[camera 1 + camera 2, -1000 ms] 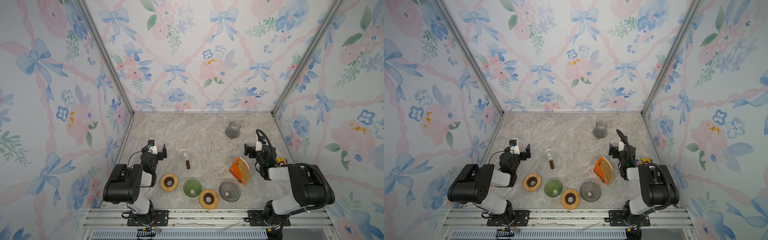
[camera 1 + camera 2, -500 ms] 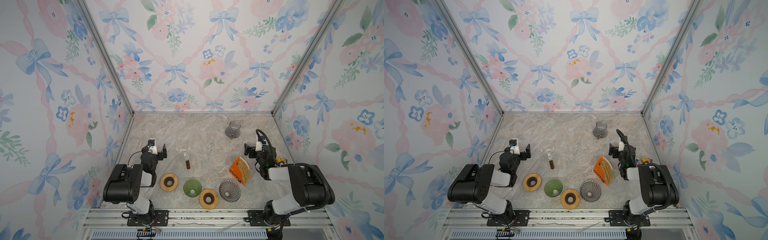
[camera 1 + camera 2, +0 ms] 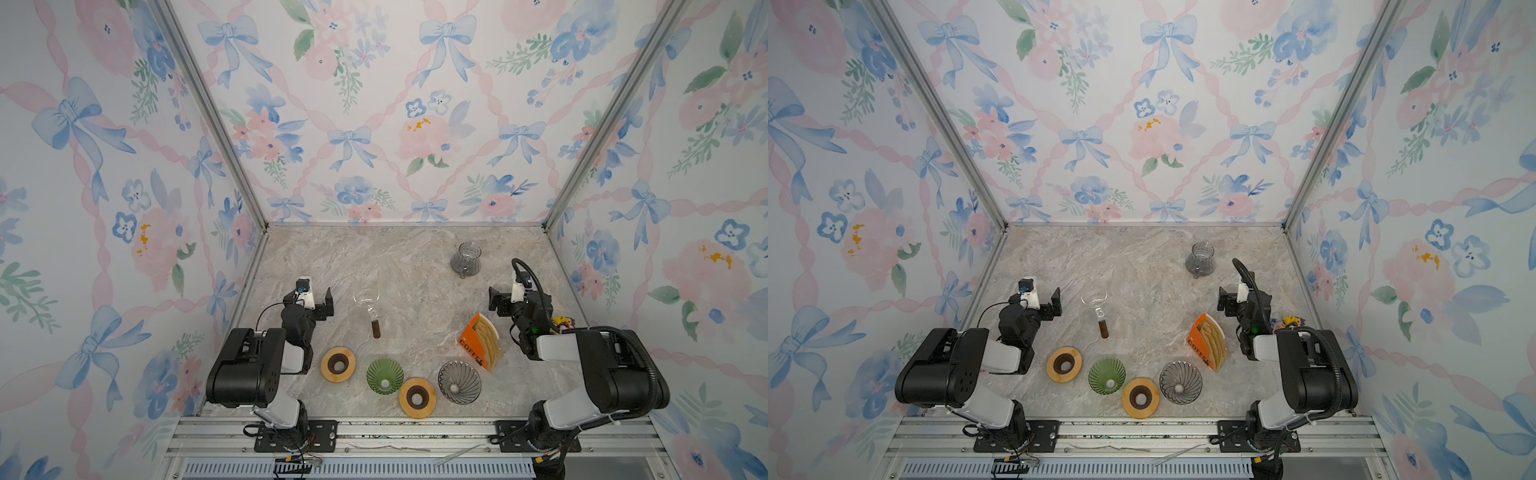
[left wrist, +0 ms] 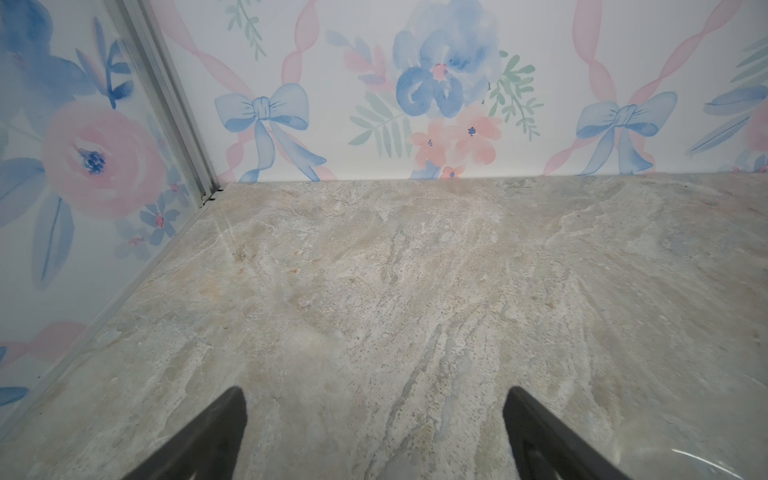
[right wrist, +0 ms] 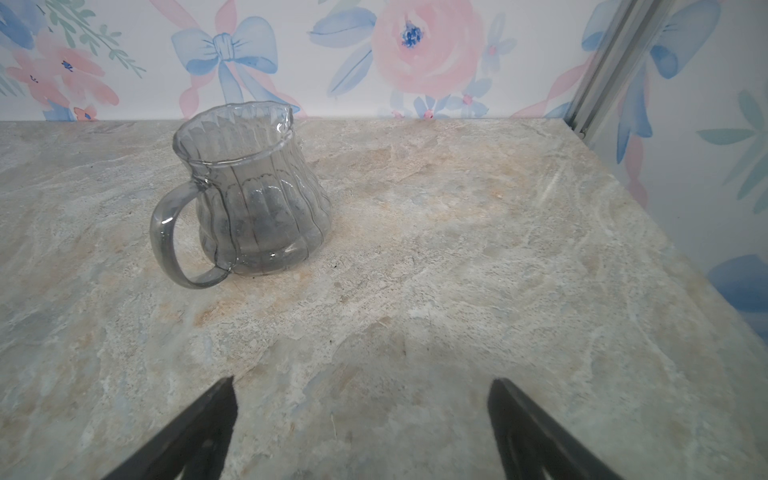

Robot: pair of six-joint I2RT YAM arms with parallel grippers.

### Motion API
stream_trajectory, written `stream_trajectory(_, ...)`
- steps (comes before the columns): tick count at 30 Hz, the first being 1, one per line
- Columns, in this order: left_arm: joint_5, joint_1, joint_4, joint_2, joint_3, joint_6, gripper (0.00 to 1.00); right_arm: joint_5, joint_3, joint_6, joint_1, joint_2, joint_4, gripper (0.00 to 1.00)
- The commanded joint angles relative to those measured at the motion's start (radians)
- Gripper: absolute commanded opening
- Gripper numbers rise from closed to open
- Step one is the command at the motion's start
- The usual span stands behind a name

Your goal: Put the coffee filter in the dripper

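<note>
Tan paper coffee filters stand in an orange holder [image 3: 471, 345] [image 3: 1202, 347] marked COFFEE, at the front right of the marble table. A green glass dripper [image 3: 385, 375] [image 3: 1106, 375] and a grey glass dripper [image 3: 459, 381] [image 3: 1180, 381] sit near the front edge, both empty. My left gripper [image 3: 314, 299] [image 3: 1042, 301] [image 4: 374, 392] is open over bare marble at the left. Just behind the holder, my right gripper [image 3: 509, 297] [image 3: 1235, 299] [image 5: 362, 381] is open with nothing between its fingers.
Two wooden rings [image 3: 338, 363] [image 3: 417, 397] lie beside the drippers. A clear glass scoop with a brown handle [image 3: 375, 328] lies mid-table. A grey glass pitcher [image 3: 465, 259] [image 5: 257, 195] stands at the back right. Floral walls enclose three sides.
</note>
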State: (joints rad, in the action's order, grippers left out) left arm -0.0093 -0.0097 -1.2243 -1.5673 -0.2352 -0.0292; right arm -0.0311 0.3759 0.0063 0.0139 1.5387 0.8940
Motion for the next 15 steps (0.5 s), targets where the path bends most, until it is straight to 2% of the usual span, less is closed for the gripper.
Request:
stream_trajectory(1, 0.014, 0.005, 0.002, -0.001, 0.000, 0.011, 0.98, -0.014, 0.018, -0.009, -0.007, 0.009, 0.010, 0.96)
stream_trajectory(15, 0.009, 0.005, -0.016, 0.005, 0.012, 0.009, 0.98, -0.040, 0.000, 0.009, -0.028, 0.009, 0.043, 0.96)
